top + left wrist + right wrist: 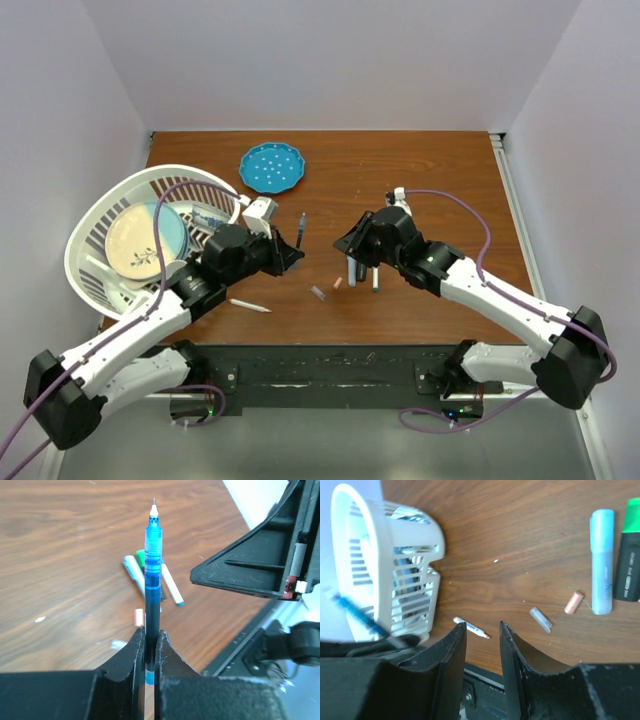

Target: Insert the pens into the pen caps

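Nearest your arm bases, a white pen (250,306) lies loose on the worktop (430,170). Just beyond it the grey cap (318,293) and pink cap (337,283) lie apart from any pen, so most of the capping looks undone. Farther out, your left gripper (149,645) has its jaws clamped on the lower end of a blue pen (152,570), bare tip pointing away. Your right gripper (482,645) hovers with jaws parted and empty near the light-blue pen (602,560) and the green-topped marker (630,565), which may be capped already.
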Action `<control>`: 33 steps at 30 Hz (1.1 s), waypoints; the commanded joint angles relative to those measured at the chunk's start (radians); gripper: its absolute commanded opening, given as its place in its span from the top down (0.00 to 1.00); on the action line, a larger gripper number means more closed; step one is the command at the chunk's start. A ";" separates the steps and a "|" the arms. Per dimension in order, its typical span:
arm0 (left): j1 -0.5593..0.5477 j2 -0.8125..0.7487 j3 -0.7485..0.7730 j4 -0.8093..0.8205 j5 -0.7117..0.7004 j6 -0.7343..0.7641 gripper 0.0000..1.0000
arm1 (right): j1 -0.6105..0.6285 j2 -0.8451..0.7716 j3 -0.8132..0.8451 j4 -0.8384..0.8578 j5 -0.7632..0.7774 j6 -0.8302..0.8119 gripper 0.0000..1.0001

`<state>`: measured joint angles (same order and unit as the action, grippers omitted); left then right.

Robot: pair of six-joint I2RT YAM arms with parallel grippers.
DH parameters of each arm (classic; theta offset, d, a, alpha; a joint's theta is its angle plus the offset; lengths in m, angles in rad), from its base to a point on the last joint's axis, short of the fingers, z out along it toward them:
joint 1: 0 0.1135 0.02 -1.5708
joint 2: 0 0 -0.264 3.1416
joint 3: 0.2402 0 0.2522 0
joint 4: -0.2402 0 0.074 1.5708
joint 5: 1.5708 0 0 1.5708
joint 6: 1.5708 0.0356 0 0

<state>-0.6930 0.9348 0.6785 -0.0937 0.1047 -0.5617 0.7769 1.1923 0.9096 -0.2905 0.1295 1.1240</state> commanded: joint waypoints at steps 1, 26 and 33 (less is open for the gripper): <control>0.009 -0.088 -0.007 -0.124 -0.132 0.083 1.00 | 0.053 0.088 0.080 -0.082 0.127 0.100 0.63; 0.007 -0.505 -0.007 -0.274 -0.200 0.175 1.00 | 0.171 0.589 0.310 -0.137 -0.100 -0.836 0.55; 0.009 -0.525 -0.010 -0.281 -0.233 0.172 1.00 | 0.191 0.621 0.308 -0.136 -0.119 -0.859 0.55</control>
<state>-0.6876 0.4229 0.6724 -0.3870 -0.0891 -0.4000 0.9508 1.8050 1.1797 -0.4168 0.0349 0.3138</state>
